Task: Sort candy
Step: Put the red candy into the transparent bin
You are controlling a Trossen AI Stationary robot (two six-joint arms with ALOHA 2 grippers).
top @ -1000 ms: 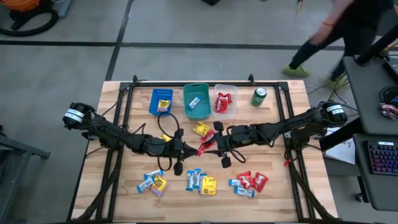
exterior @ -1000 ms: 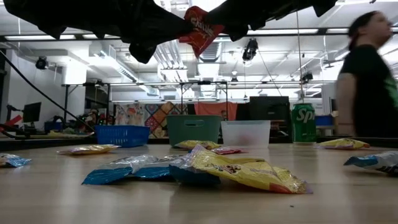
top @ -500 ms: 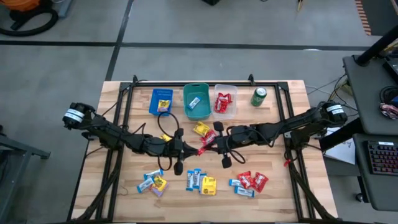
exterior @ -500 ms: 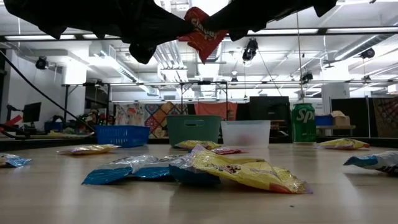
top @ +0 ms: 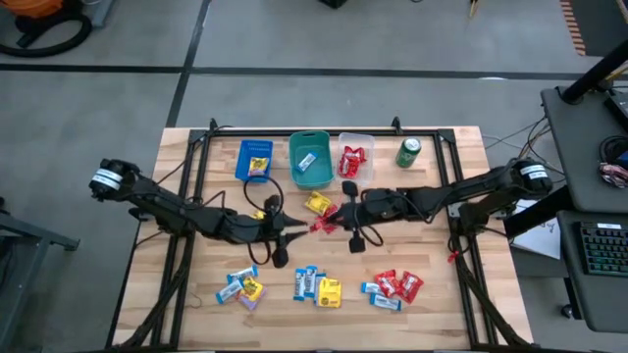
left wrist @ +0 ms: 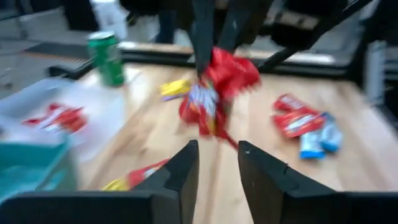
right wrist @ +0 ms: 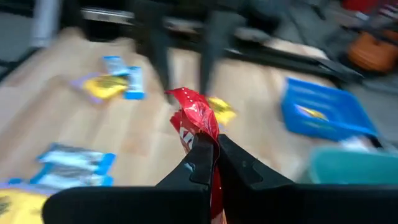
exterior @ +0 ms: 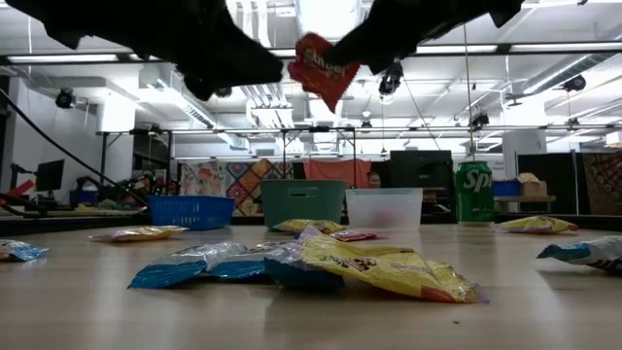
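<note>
Over the wooden surface, the right tool hangs clamped on a red candy packet held mid-air, the clear bin of reds lying just beyond it, while the left tool, fingers apart, faces the packet.

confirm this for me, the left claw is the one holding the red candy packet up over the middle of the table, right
Not quite: the right claw holds the red candy packet, pinched shut on it above the table's middle. The right wrist view shows this; the left claw stands apart from it, open.
</note>
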